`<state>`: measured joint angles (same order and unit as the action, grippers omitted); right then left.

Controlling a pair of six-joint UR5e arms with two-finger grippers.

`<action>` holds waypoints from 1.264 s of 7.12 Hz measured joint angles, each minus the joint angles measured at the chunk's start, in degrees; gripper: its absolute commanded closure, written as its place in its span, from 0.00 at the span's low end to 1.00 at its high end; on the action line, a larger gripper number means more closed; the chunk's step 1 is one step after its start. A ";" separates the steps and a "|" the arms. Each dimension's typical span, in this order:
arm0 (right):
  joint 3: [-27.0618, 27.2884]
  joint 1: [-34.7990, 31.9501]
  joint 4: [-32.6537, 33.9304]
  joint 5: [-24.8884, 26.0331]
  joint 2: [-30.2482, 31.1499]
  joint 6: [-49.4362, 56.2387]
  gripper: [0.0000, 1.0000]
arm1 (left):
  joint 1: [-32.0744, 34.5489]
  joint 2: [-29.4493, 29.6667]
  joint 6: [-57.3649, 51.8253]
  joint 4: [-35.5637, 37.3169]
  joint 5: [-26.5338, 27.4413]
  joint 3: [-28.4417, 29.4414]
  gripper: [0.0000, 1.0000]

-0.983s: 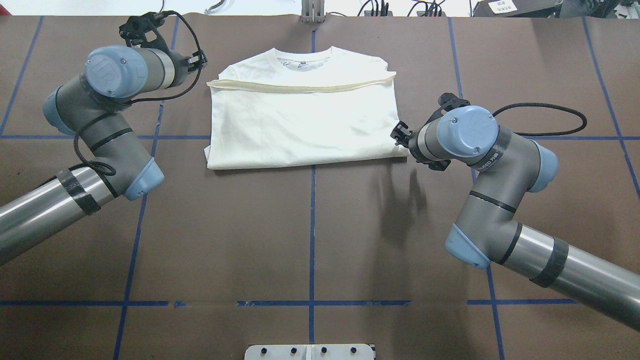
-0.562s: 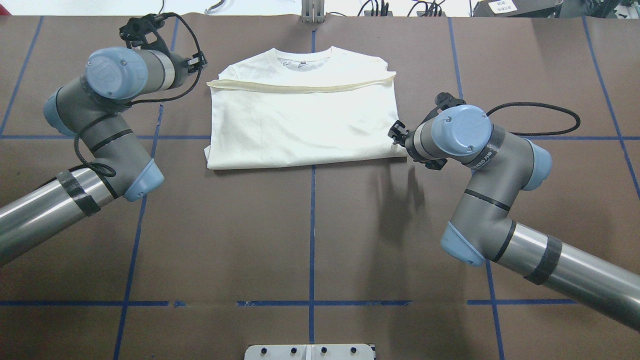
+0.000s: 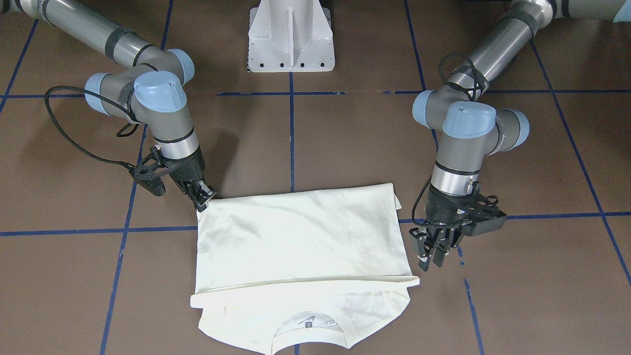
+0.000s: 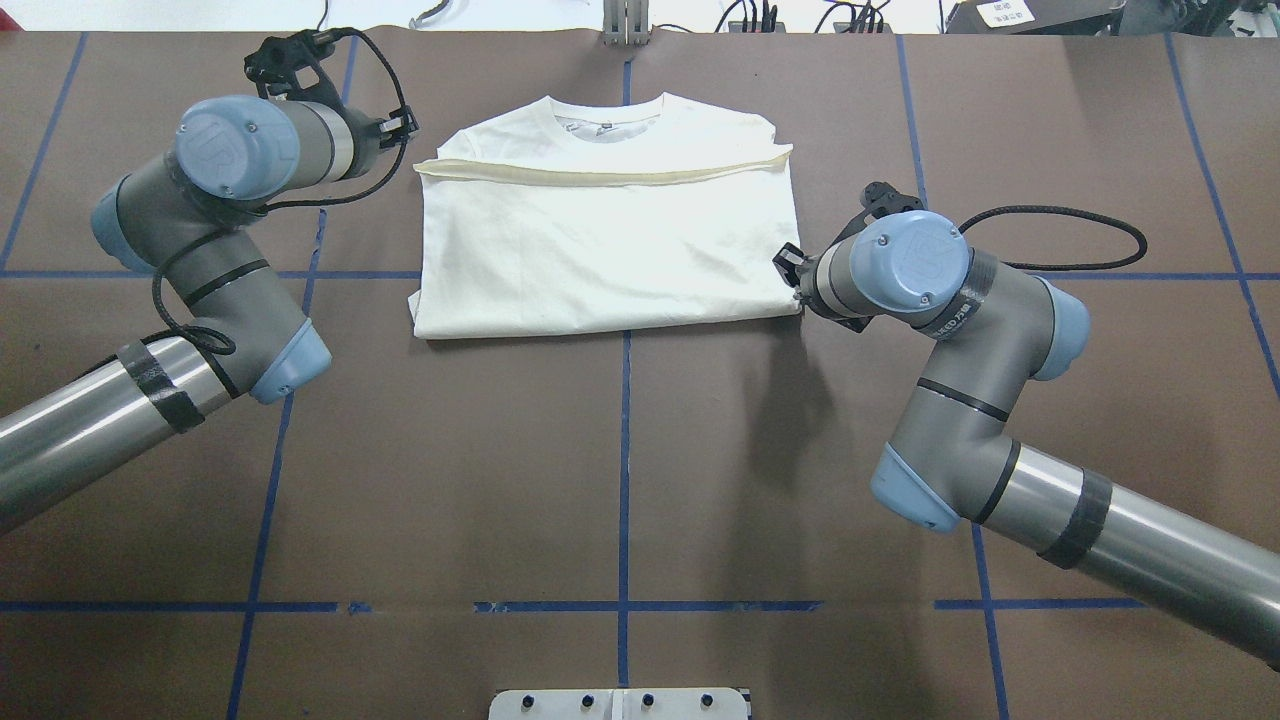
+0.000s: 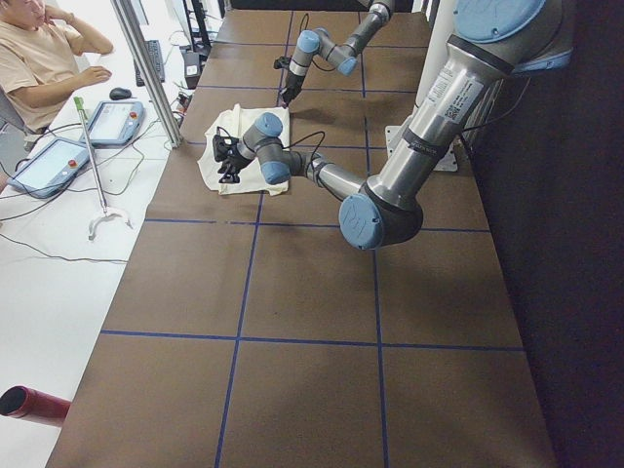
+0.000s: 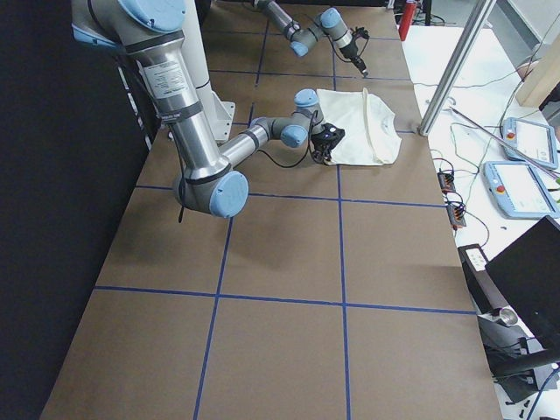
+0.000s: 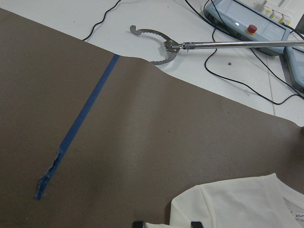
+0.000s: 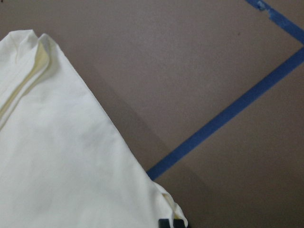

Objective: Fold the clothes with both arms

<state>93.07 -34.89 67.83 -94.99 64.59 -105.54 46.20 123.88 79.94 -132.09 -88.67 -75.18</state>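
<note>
The cream-white shirt point(image 4: 600, 240) lies folded on the brown table, hem doubled up to the shoulders and collar on the far side; a small print shows inside the collar. In the front view the shirt point(image 3: 300, 241) lies between both arms. My left gripper point(image 3: 431, 259) hangs just off the shirt's side by the hem fold. It is open, and in the left wrist view a bit of cloth point(image 7: 237, 204) edge shows between its fingertips point(image 7: 137, 223). My right gripper point(image 3: 203, 203) sits on the shirt's near corner point(image 8: 176, 219), fingers together on the cloth.
A white pedestal base point(image 3: 291, 34) stands at the robot's side of the table. Blue tape lines point(image 4: 625, 450) grid the brown surface. Beyond the far edge lie a reacher tool point(image 7: 161, 45), cables and teach pendants point(image 7: 256, 23). A person point(image 5: 39, 58) sits there.
My right arm has shifted only slightly, and its gripper has closed at the shirt's corner. The left arm has barely moved.
</note>
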 measured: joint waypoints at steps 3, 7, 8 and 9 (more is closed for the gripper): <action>26.74 9.14 0.65 -1.95 20.73 -0.06 1.00 | 0.02 0.22 -0.27 0.31 -0.26 -1.26 0.50; 35.74 28.80 1.24 -1.59 29.73 -2.44 0.00 | -3.81 -2.19 6.03 0.41 -9.12 -13.25 0.40; 34.53 26.89 1.25 1.46 26.83 -2.39 0.00 | -5.22 -3.23 8.18 0.37 -12.39 -17.16 0.19; 33.91 24.34 1.19 3.18 24.59 -2.27 0.00 | -6.19 -3.88 9.07 0.25 -14.85 -19.91 0.08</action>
<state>126.98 -10.55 69.02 -91.81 89.18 -107.80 40.01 120.00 89.01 -131.84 -103.53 -95.09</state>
